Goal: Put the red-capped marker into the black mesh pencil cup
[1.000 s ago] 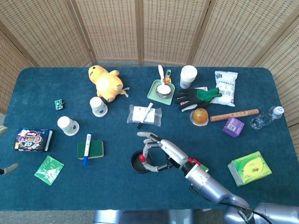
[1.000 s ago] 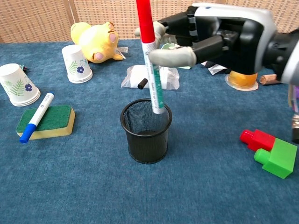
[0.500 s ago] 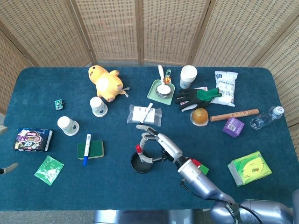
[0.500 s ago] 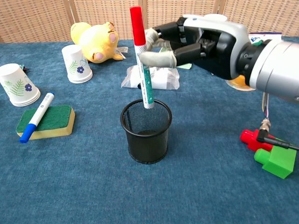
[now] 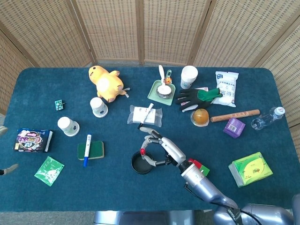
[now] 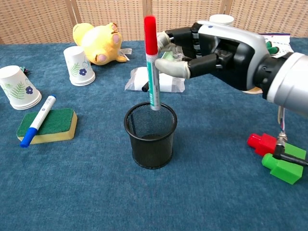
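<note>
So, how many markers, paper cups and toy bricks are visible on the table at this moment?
Markers: 3: red-capped marker, blue-capped marker, black-capped marker
Paper cups: 3
Toy bricks: 2: red, green
Total: 8

A table covered in dark blue-green carpet-like cloth [image 5: 37, 79] carries everything. On it lie a yellow plush duck toy [image 5: 107, 82], two upturned white paper cups with leaf prints [image 5: 98, 107] [image 5: 68, 126], a green-and-yellow sponge [image 5: 91, 150] with a blue-capped white marker [image 5: 87, 150] across it, a black mesh pencil cup [image 6: 150, 134], a clear-wrapped white packet [image 5: 145, 115], a pale green tray [image 5: 161, 90], a black-and-green glove [image 5: 197, 97], a brown stick [image 5: 234, 115], a purple box [image 5: 233, 127], a lime tissue pack [image 5: 250, 168] and red and green toy bricks [image 6: 279, 155].
</note>
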### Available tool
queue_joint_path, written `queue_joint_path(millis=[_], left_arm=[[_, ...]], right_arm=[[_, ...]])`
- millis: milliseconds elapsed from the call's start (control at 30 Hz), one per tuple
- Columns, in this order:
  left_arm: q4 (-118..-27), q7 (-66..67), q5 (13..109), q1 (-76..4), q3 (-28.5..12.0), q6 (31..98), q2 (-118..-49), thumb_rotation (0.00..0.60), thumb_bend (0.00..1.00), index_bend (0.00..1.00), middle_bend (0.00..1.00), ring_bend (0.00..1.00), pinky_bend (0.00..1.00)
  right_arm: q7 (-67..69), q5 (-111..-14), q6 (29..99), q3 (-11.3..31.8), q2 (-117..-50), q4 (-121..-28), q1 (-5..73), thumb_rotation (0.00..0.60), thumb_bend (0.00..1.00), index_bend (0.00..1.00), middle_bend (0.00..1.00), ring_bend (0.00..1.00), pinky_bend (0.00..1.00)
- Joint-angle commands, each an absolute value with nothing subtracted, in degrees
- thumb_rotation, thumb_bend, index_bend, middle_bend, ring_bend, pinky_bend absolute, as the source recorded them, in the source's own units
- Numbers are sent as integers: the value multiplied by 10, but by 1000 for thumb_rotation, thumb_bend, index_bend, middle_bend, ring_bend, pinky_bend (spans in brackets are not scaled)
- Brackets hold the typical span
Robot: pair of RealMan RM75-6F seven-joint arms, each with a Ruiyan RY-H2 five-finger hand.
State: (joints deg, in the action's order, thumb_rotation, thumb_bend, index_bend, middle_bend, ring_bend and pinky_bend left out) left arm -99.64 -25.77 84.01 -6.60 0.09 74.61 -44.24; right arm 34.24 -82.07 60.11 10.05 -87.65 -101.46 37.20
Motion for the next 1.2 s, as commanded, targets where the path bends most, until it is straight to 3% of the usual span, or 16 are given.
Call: queue_joint_path(millis=[33,400,833,967,1100,1200], left_arm=[[-997,-259,841,-65,1,748,-442,600,24,0,0,0,39],[-997,-259,842,-66,2,746,-442,600,23,0,0,0,39],[-996,-257,845,-64,2,751,-441,600,23,0,0,0,39],[-1002,-248,854,-63,5,756,-442,600,23,0,0,0,39],[-1004,-242,855,-61,7,756,-444,600,23,0,0,0,39],[-1007,-236,857,-58,9,761,-445,600,23,0,0,0,39]], right_arm=[[348,-833,609,92,-872,-1014,366,600,450,451,98,29,203],[349,-867,627,82,-851,-1012,358,600,454,416,91,24,195],[247,-877,663,101,-733,-963,340,600,436,413,108,35,201],[165,-880,704,86,-713,-920,308,600,408,348,91,20,196],[52,-887,790,65,-697,-903,245,600,313,257,55,0,163],[1,-899,840,57,-689,-893,213,600,345,246,47,0,157]])
